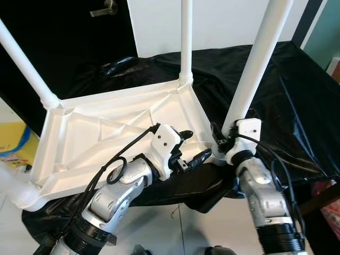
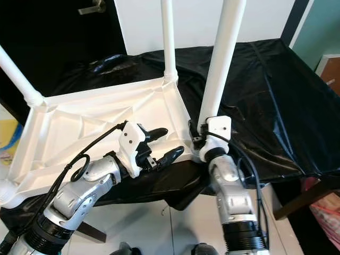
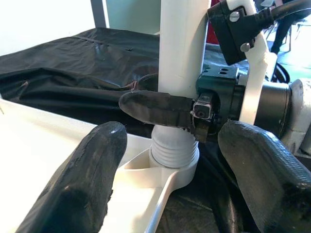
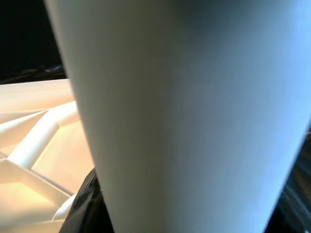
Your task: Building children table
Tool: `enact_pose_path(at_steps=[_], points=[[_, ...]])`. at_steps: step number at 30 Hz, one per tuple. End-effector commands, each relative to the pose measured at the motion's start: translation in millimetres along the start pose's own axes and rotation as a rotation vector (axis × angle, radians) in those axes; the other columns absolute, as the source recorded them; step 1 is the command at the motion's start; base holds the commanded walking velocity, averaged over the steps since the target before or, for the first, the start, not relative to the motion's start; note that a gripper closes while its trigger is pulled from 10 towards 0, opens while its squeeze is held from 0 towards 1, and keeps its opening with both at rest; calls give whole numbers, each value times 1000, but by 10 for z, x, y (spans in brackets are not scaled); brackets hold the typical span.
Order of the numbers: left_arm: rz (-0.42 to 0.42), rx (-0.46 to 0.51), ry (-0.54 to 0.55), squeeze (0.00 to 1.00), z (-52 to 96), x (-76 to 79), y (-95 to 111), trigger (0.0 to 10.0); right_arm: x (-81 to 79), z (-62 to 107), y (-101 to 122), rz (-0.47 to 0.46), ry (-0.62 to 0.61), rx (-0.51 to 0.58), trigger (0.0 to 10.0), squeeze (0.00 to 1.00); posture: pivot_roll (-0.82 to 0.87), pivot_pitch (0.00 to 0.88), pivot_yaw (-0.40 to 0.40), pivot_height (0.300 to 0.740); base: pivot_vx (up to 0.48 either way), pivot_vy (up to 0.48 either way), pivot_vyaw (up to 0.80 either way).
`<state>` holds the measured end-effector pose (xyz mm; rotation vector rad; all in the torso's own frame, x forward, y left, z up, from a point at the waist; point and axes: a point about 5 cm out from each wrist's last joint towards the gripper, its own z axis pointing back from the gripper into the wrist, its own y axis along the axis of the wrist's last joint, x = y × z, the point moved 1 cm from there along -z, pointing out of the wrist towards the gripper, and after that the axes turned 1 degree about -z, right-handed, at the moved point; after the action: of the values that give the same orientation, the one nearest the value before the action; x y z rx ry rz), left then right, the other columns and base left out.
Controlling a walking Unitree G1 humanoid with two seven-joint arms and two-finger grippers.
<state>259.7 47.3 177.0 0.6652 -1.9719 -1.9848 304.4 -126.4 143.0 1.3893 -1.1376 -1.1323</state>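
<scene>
A white plastic table top [image 1: 106, 133] lies upside down on a black sheet. Two legs stand up from its far corners [image 1: 24, 66] [image 1: 186, 37], and another leg [image 1: 16, 188] shows at the near left corner. A fourth leg [image 1: 255, 69] rises tilted from the near right corner, its base in a threaded socket [image 3: 174, 153]. My right gripper [image 1: 223, 137] is shut on this leg just above the socket, one finger [image 3: 160, 109] lying across it. My left gripper [image 1: 195, 146] stands open beside that corner, its fingers [image 3: 82, 184] pointing towards the socket without touching.
The black sheet [image 1: 287, 95] covers the work surface and hangs over its front edge. A dark door with a handle [image 1: 106, 8] and a white wall stand behind. A yellow object [image 1: 13, 141] lies on the floor at left, a pink one [image 1: 329, 207] at right.
</scene>
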Motion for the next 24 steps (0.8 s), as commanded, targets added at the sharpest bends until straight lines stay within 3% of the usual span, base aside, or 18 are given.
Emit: enact_pose_path(at_steps=[1,2,5,13,14,16,17,19,21,24], points=[[-4,10,-123,0,5,100,30,10000,33,72,-280,-58,-111,-125,10000,0,-68,85,38,740,0,0,0],[-4,14,-124,0,4,103,39,10000,31,89,-307,-72,-195,-129,10000,0,-66,86,33,740,0,0,0],[1,22,-125,0,3,107,50,10000,42,89,-268,-78,-279,-100,10000,0,-70,85,33,740,0,0,0],[-4,29,-125,0,-17,96,67,10000,41,104,-200,-69,-248,-52,10000,0,-69,79,31,740,0,0,0],[-6,30,-125,0,-20,91,71,10000,35,102,-149,-66,-231,-20,10000,63,-68,76,32,740,0,0,0],[-7,31,-125,0,-21,89,73,10000,31,100,-116,-65,-220,1,10000,63,-68,76,32,740,0,0,0],[-7,31,-125,0,-22,88,74,10000,31,99,-70,-59,-215,31,10000,1000,-69,76,34,740,0,0,0],[-7,31,-125,0,-22,88,74,10000,31,99,-70,-59,-215,31,10000,1000,-69,76,34,740,0,0,0],[-9,31,-125,0,-29,82,77,10000,27,88,78,-48,-159,123,10000,1000,-74,73,35,740,0,0,0],[-9,32,-125,0,-31,82,78,10000,25,86,93,-50,-148,130,10000,1000,-75,73,36,740,0,0,0]])
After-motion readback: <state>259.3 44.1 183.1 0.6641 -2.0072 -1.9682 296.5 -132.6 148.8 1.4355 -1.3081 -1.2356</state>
